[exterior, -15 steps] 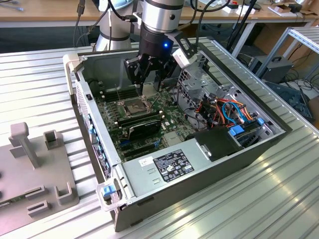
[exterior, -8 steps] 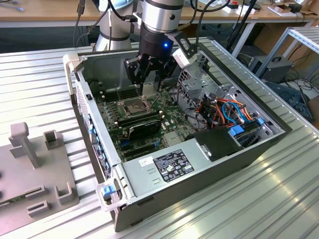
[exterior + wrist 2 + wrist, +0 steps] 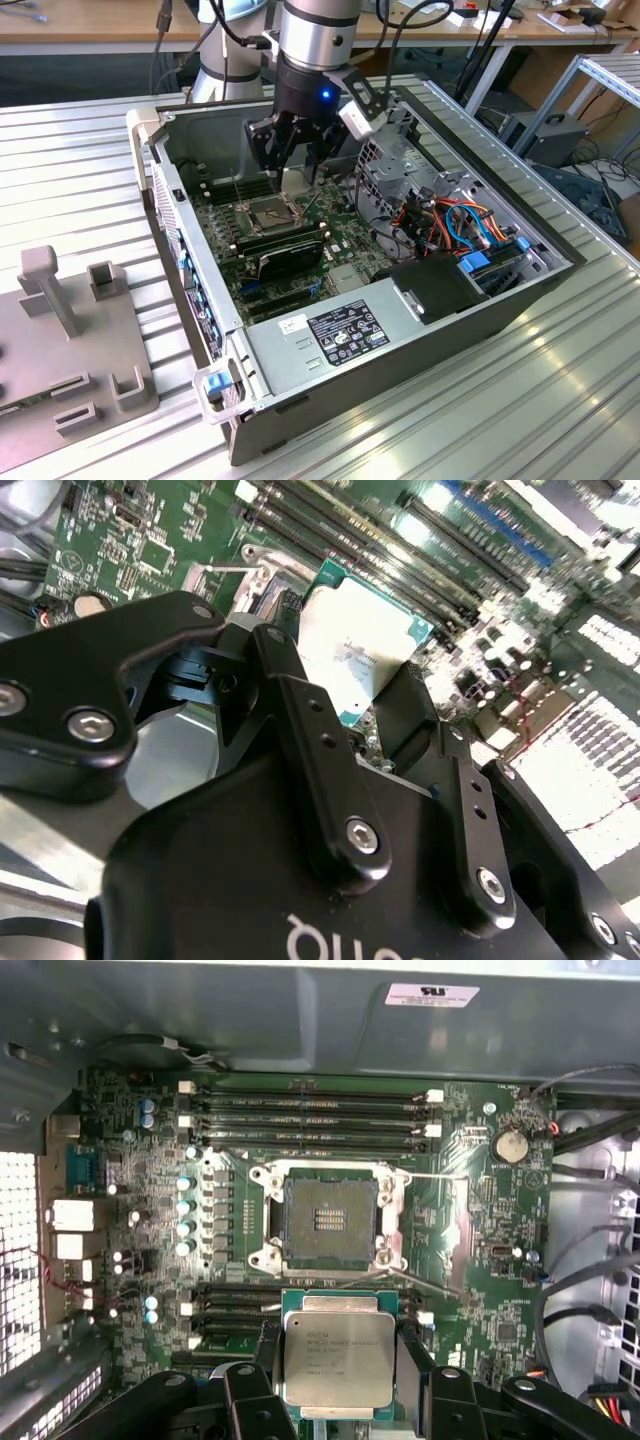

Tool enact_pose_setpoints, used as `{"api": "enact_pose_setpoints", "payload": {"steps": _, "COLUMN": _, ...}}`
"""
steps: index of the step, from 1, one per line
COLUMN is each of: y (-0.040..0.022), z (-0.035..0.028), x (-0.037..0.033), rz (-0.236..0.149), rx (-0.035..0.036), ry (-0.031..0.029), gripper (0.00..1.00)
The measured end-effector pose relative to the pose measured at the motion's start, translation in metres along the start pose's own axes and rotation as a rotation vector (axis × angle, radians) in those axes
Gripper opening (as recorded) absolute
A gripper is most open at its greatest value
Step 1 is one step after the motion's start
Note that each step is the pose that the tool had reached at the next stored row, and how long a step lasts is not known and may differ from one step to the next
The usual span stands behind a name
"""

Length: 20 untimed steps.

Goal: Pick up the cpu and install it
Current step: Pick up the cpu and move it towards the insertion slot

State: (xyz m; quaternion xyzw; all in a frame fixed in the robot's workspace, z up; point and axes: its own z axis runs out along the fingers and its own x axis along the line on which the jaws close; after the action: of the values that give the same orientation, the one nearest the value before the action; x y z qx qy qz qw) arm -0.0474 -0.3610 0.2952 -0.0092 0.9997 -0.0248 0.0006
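We see black 2-finger gripper [image 3: 293, 165] clamped narrow on small flat square silver-grey cpu [image 3: 337, 1358]; 1 black finger [image 3: 412, 1360] on each opposite edge. Cpu held in air, metal top up, above green motherboard [image 3: 150, 1140], not seated. Just beyond cpu, dark square socket with metal frame [image 3: 330, 1215], contacts bare. Past socket, 4 long black memory slots [image 3: 310, 1110]. Board sits inside open grey metal computer case [image 3: 420, 350] on ribbed aluminium table [image 3: 560, 400].

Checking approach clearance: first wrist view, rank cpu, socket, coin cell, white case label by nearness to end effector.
1. cpu: gripped.
2. socket: mid-board, just beyond.
3. coin cell: board edge.
4. white case label: chassis wall, farthest.
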Motion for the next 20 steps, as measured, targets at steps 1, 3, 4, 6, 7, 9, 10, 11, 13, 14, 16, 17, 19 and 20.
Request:
{"api": "enact_pose_setpoints", "payload": {"steps": 1, "y": 0.0027, "z": 0.0016, "x": 0.0, "rz": 0.0, "rx": 0.0001, "ry": 0.0001, "gripper": 0.55}}
{"api": "enact_pose_setpoints", "payload": {"steps": 3, "y": 0.0076, "z": 0.0048, "x": -0.0001, "rz": 0.0, "rx": 0.0001, "ry": 0.0, "gripper": 0.55}}
{"api": "enact_pose_setpoints", "payload": {"steps": 4, "y": 0.0101, "z": 0.0066, "x": -0.0002, "rz": 0.0, "rx": 0.0, "ry": 0.0, "gripper": 0.55}}
{"api": "enact_pose_setpoints", "payload": {"steps": 6, "y": 0.0142, "z": 0.0099, "x": -0.0002, "rz": 0.0, "rx": 0.0002, "ry": 0.0001, "gripper": 0.55}}
{"api": "enact_pose_setpoints", "payload": {"steps": 7, "y": 0.0173, "z": 0.0126, "x": -0.0003, "rz": 0.0, "rx": -0.0001, "ry": -0.0001, "gripper": 0.55}}
{"api": "enact_pose_setpoints", "payload": {"steps": 9, "y": 0.0223, "z": 0.0179, "x": -0.0003, "rz": 0.0, "rx": -0.0001, "ry": 0.0, "gripper": 0.55}}
{"api": "enact_pose_setpoints", "payload": {"steps": 10, "y": 0.024, "z": 0.0204, "x": -0.0004, "rz": 0.0, "rx": 0.0001, "ry": 0.0, "gripper": 0.55}}
{"api": "enact_pose_setpoints", "payload": {"steps": 11, "y": 0.0252, "z": 0.0219, "x": -0.0004, "rz": 0.0, "rx": 0.0, "ry": 0.0, "gripper": 0.55}}
{"api": "enact_pose_setpoints", "payload": {"steps": 13, "y": 0.0276, "z": 0.0254, "x": -0.0005, "rz": 0.0, "rx": 0.0001, "ry": 0.0, "gripper": 0.55}}
{"api": "enact_pose_setpoints", "payload": {"steps": 14, "y": 0.0295, "z": 0.0276, "x": -0.0005, "rz": 0.0, "rx": 0.0001, "ry": 0.0, "gripper": 0.55}}
{"api": "enact_pose_setpoints", "payload": {"steps": 16, "y": 0.0317, "z": 0.031, "x": -0.0005, "rz": 0.0, "rx": -0.0001, "ry": -0.0001, "gripper": 0.55}}
{"api": "enact_pose_setpoints", "payload": {"steps": 17, "y": 0.0325, "z": 0.0327, "x": -0.0005, "rz": 0.0, "rx": -0.0001, "ry": -0.0001, "gripper": 0.55}}
{"api": "enact_pose_setpoints", "payload": {"steps": 19, "y": 0.0347, "z": 0.0409, "x": -0.0006, "rz": 0.0, "rx": 0.0001, "ry": 0.0002, "gripper": 0.55}}
{"api": "enact_pose_setpoints", "payload": {"steps": 20, "y": 0.035, "z": 0.0427, "x": -0.0006, "rz": 0.0, "rx": 0.0001, "ry": 0.0003, "gripper": 0.55}}
